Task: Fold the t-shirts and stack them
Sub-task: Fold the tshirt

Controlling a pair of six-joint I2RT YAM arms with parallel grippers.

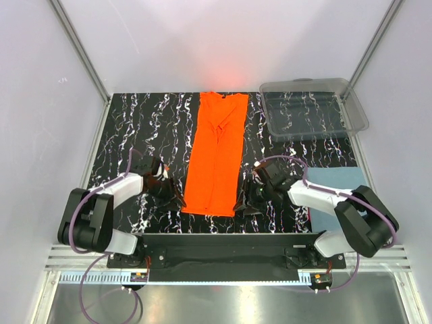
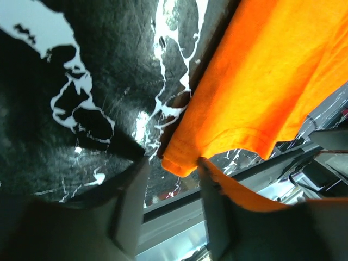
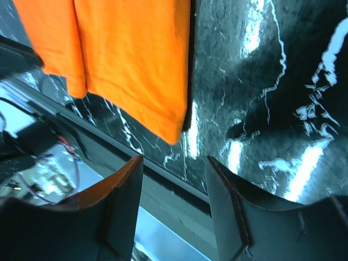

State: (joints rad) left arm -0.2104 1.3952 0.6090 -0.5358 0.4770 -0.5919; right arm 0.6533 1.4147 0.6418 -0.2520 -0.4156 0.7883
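The left arm (image 1: 111, 196) is seen folded low at the near left, its forearm angled inward to the right. The left gripper (image 1: 175, 197) is pointed down and right, and in the wrist view (image 2: 172, 163) its jaws are shown parted, both fingers (image 2: 130, 201) spread partway. The right arm (image 1: 324, 199) is mirrored at the near right, forearm turned leftward. The right gripper (image 1: 243, 202) is likewise seen spread apart (image 3: 174, 160), a clear gap being shown between its fingers.
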